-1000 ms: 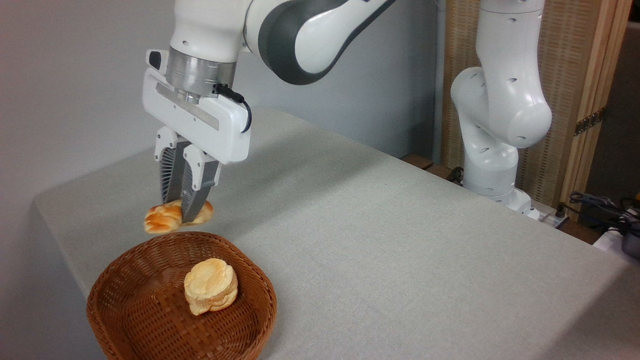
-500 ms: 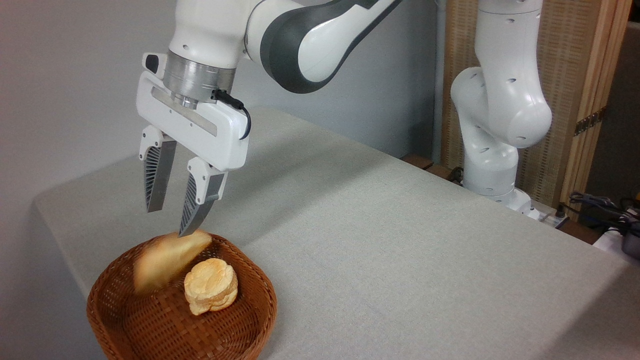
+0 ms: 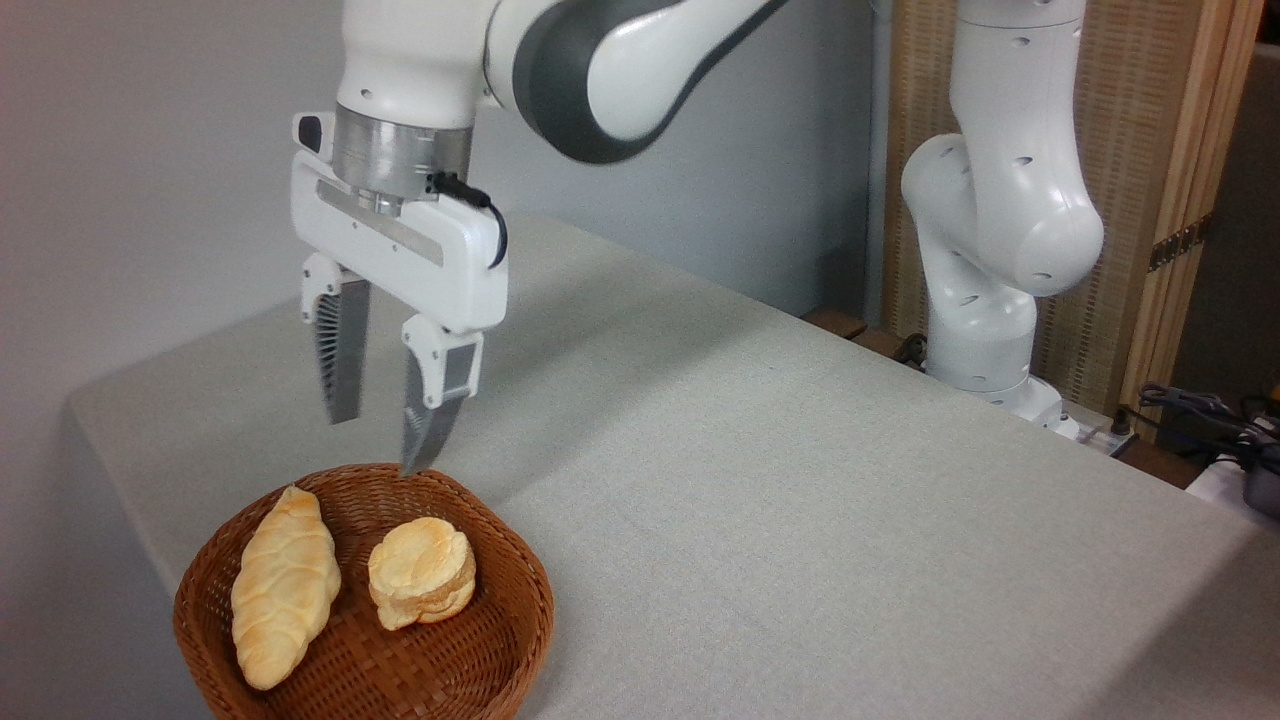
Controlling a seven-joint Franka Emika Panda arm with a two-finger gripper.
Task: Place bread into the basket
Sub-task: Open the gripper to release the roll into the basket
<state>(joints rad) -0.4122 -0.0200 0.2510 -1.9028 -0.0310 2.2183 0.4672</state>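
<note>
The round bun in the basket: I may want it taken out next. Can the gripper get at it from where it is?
Probably yes. The gripper hangs open above the basket; the bun lies uncovered, apart from the loaf, with nothing overhead.

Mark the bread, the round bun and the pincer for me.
bread (image 3: 285, 585): fixed camera, middle of its pale plaited face.
round bun (image 3: 421, 573): fixed camera, centre of its top.
pincer (image 3: 385, 442): fixed camera, gap between its open fingertips.
</note>
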